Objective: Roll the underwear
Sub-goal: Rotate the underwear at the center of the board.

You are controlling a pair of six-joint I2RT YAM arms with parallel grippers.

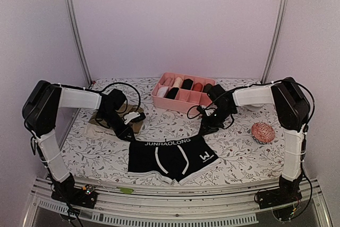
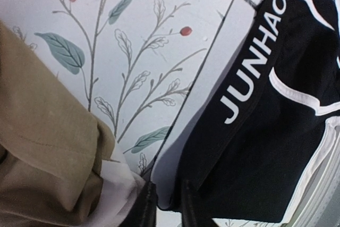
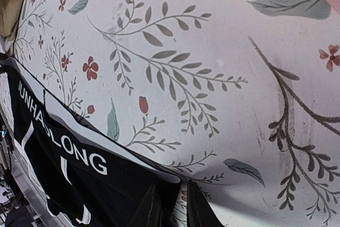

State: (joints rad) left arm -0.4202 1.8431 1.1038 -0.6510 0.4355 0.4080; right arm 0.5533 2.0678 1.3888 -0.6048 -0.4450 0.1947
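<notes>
Together, left gripper point(image 2: 169, 198) and right gripper point(image 3: 172, 198) pinch the waistband corners of the black underwear point(image 1: 167, 159).

Top camera: fixed high behind the arm bases point(image 1: 74, 195), looking down and forward over the whole table point(image 1: 239, 142). Left wrist camera: close in, at the left waistband end of the black briefs point(image 1: 170, 158). Right wrist camera: equally close, right end (waistband lettering shows in all three).

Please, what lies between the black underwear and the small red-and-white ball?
Only bare floral tablecloth; nothing stands between the black underwear and the red-and-white ball. The top external view shows this stretch.
</notes>
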